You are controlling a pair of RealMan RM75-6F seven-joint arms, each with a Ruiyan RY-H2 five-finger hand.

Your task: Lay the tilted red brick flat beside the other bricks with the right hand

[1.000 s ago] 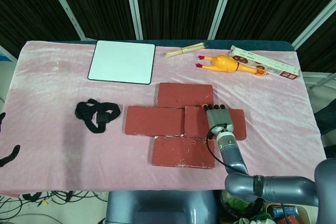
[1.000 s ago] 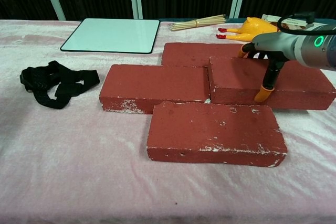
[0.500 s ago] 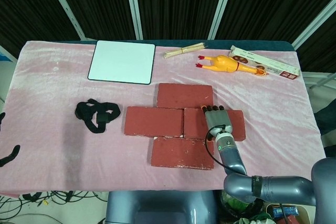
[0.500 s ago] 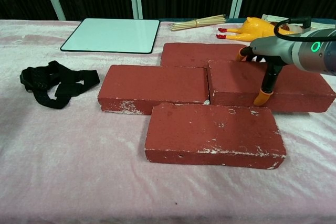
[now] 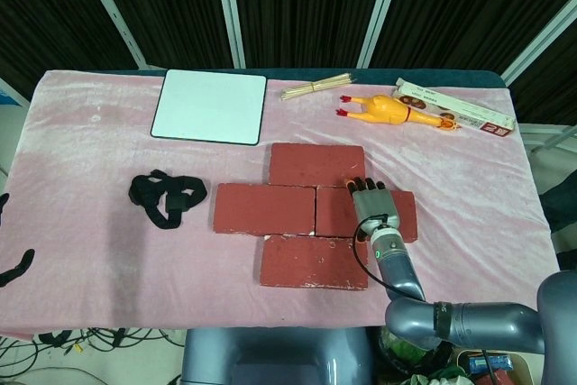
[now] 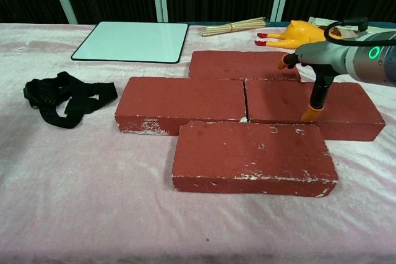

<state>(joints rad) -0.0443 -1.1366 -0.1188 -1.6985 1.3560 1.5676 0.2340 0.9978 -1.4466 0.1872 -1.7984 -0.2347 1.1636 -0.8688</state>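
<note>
The red brick [image 5: 335,211] [image 6: 349,100] lies flat at the right of the middle row, end to end with the left brick [image 5: 263,208] [image 6: 179,96]. A back brick [image 5: 315,164] [image 6: 238,64] and a front brick [image 5: 314,261] [image 6: 250,153] flank them. My right hand [image 5: 371,205] [image 6: 312,61] rests on top of the red brick with its fingers spread; its orange thumb tip touches the top near the front edge and the other fingertips reach the far edge. Only dark fingertips of my left hand [image 5: 11,268] show at the left edge of the head view.
A white board [image 5: 209,105] lies at the back left and a black strap [image 5: 165,197] left of the bricks. Behind the bricks are wooden sticks [image 5: 315,87], a rubber chicken [image 5: 383,108] and a long box [image 5: 455,107]. Pink cloth covers the table [image 5: 99,250].
The red brick has dropped from tilted, with its near edge raised, to flat on the cloth. My right hand stayed on it.
</note>
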